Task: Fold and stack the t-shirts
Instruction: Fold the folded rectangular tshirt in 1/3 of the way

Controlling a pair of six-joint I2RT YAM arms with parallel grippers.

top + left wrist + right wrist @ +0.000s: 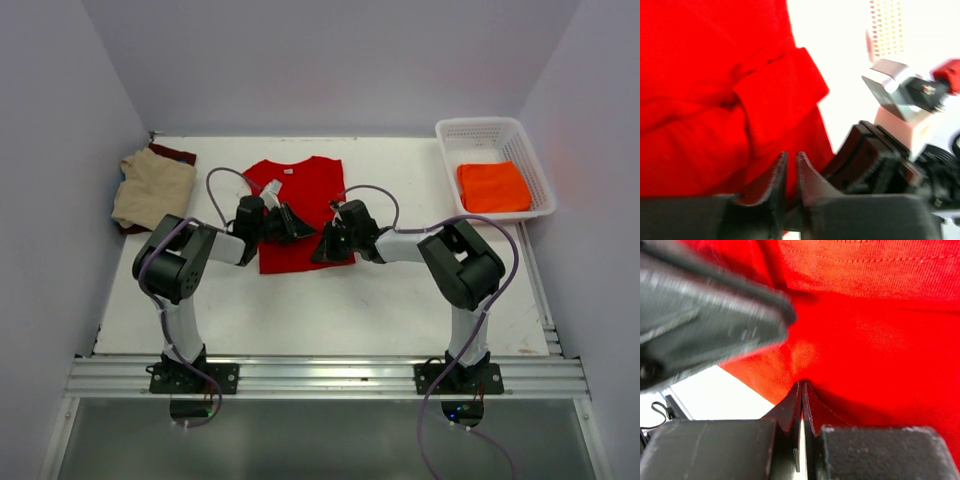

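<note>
A bright red t-shirt lies spread in the middle of the table, its white neck label at the far end. Only my right gripper is down at its near hem. My left gripper sits over the middle of the shirt, its fingers drawn almost together with red cloth showing in the narrow slit. My right gripper is shut at the hem's right part, and the red cloth rises in a pinched ridge from its tips. A tan t-shirt lies on a dark maroon one at the far left.
A white basket at the far right holds a folded orange t-shirt. The right arm's dark gripper body sits close beside my left fingers. Grey walls close in the table on three sides.
</note>
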